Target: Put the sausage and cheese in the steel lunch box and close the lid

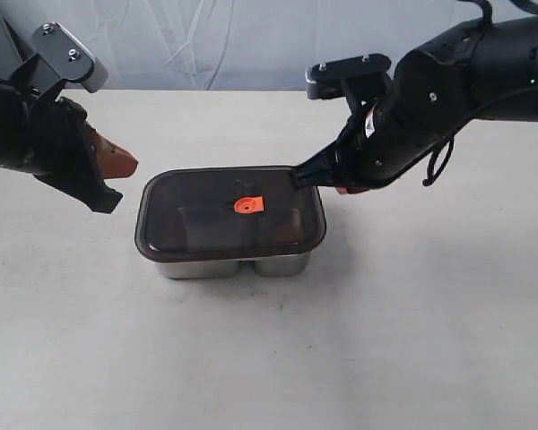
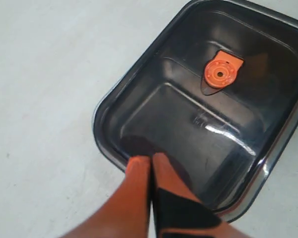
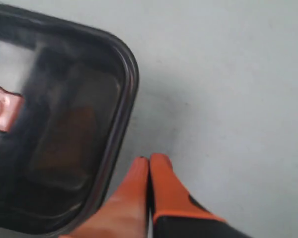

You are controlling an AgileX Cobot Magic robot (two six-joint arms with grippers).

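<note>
Dark smoky translucent lid (image 1: 206,210) with orange centre tab (image 1: 248,205) lies on a shiny steel lunch box (image 1: 206,266) on a pale table (image 1: 412,340), sausage and cheese not discernible beneath; left gripper (image 1: 124,164) and right gripper (image 1: 298,176), both pinched together empty at its edges, could tilt it by pressing off-centre; no legible writing.

exterior elevated, wrists close, sharing lid (image 1: 206,199)

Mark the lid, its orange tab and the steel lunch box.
lid (image 1: 190,199), exterior view, dark top panel
orange tab (image 2: 220,73), left wrist view, round disc
steel lunch box (image 1: 203,267), exterior view, front steel wall
</note>
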